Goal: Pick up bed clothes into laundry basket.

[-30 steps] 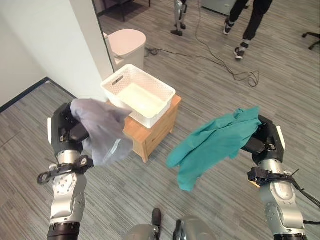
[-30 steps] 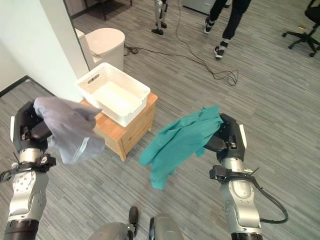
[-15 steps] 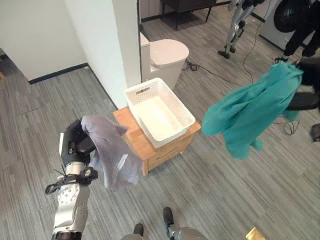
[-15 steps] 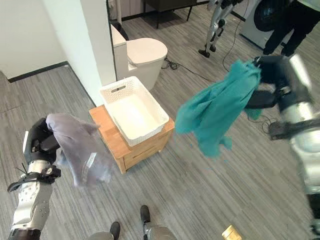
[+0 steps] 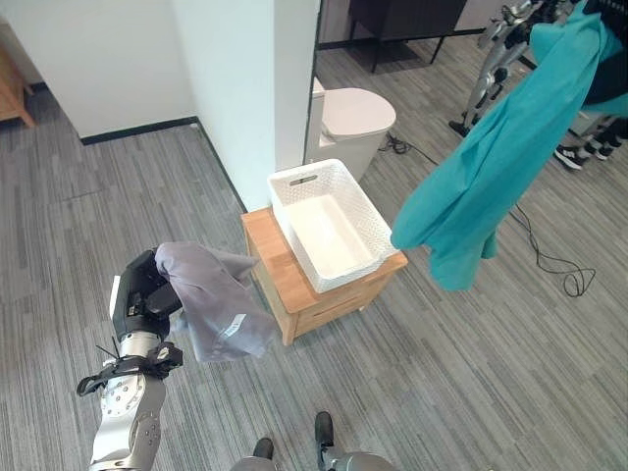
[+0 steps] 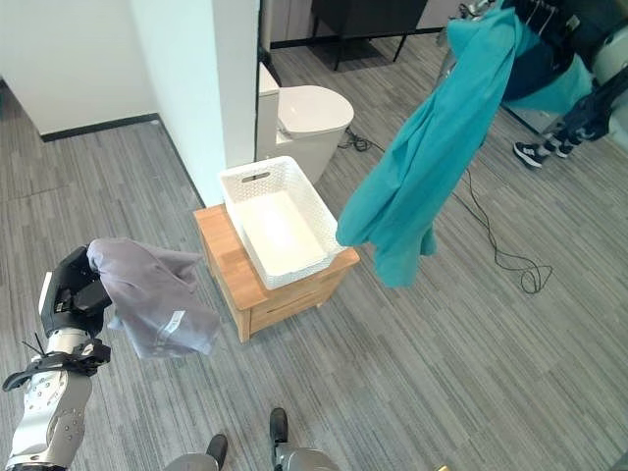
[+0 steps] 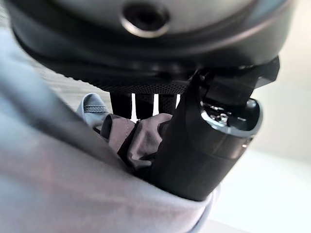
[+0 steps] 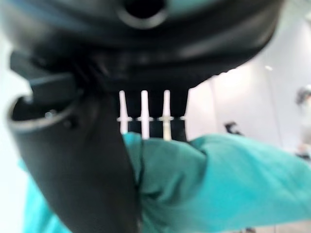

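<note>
Holding one garment in each hand, you have both clear of the basket.

Your left hand [image 5: 143, 295] grips the grey garment [image 5: 209, 301] low at the left, beside the wooden stand [image 5: 294, 290]. Your right hand [image 8: 92, 160] clutches the teal garment [image 5: 497, 157] high at the right, its cloth draping down near the white laundry basket [image 5: 331, 226], which sits on the stand. A toilet [image 5: 353, 120] stands behind, against the white wall [image 5: 235, 78].

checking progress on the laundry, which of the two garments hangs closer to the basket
The teal garment, held high by the right hand: its lower edge hangs beside the white laundry basket. The grey garment, in the left hand, hangs to the left of the wooden stand.
</note>
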You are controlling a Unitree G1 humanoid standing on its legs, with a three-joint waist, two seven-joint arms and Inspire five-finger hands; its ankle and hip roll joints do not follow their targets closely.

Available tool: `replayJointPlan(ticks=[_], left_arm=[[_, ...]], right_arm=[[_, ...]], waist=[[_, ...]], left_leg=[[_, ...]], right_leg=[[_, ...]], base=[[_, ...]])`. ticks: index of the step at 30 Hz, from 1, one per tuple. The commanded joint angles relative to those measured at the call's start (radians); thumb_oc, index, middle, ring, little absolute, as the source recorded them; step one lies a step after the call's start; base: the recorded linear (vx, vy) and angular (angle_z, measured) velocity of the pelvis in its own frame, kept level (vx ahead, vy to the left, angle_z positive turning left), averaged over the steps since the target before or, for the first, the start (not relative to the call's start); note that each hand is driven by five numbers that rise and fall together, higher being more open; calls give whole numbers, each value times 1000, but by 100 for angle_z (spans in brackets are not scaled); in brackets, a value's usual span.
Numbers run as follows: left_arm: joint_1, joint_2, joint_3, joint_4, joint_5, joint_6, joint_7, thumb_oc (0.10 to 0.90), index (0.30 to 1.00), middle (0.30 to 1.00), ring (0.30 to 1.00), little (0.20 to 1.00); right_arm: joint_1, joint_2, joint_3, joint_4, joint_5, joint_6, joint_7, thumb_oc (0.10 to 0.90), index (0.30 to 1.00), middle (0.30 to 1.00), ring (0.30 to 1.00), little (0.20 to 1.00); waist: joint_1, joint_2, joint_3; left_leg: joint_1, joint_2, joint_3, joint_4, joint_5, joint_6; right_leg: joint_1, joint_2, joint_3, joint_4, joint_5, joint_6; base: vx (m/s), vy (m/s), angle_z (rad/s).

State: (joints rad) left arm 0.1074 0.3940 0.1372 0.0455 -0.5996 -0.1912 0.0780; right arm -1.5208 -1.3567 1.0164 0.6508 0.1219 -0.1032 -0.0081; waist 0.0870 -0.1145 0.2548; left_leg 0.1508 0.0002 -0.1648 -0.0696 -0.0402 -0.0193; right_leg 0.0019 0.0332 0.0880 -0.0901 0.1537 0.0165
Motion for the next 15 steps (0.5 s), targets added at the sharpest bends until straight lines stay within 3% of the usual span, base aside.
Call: replayJointPlan(ticks=[1,8,12,13,15], left_arm=[[-25,149,-11,-116,-26,-113,-28,400,300,300,300,300],[-13,152,-25,-128,-16,-103,-30,400,300,300,300,300],[-7,161,-23,-127,-10,-101,-27,400,300,300,300,300],[-6,174,-18,-127,-7,-104,-25,400,300,300,300,300],[-8,171,-19,-127,-7,-104,-25,400,300,300,300,300]], right_arm=[[-234,13,41,127,-100,4,-113,400,300,300,300,300],[-421,91,204,242,-160,23,-127,400,300,300,300,300],[-514,116,285,294,-180,33,-141,400,300,300,300,300],[-565,134,329,331,-199,41,-153,400,300,300,300,300],[-572,136,336,333,-198,41,-153,400,300,300,300,300]], waist=[[20,-46,-107],[55,-63,-81],[77,-82,-65],[92,-99,-55],[92,-96,-54]], left_leg=[[-102,2,-3,18,20,-32],[-138,-1,-22,21,30,-33],[-159,-2,-36,22,36,-36],[-171,-3,-43,22,40,-37],[-171,-4,-44,22,40,-37]], right_leg=[[24,-74,-60,96,-211,101],[10,-78,-86,84,-202,103],[6,-81,-104,69,-197,104],[2,-81,-112,62,-194,104],[2,-81,-113,62,-193,104]], base=[[4,-19,11],[-4,-13,9],[-6,-10,17],[-2,-14,10],[-1,-9,7]])
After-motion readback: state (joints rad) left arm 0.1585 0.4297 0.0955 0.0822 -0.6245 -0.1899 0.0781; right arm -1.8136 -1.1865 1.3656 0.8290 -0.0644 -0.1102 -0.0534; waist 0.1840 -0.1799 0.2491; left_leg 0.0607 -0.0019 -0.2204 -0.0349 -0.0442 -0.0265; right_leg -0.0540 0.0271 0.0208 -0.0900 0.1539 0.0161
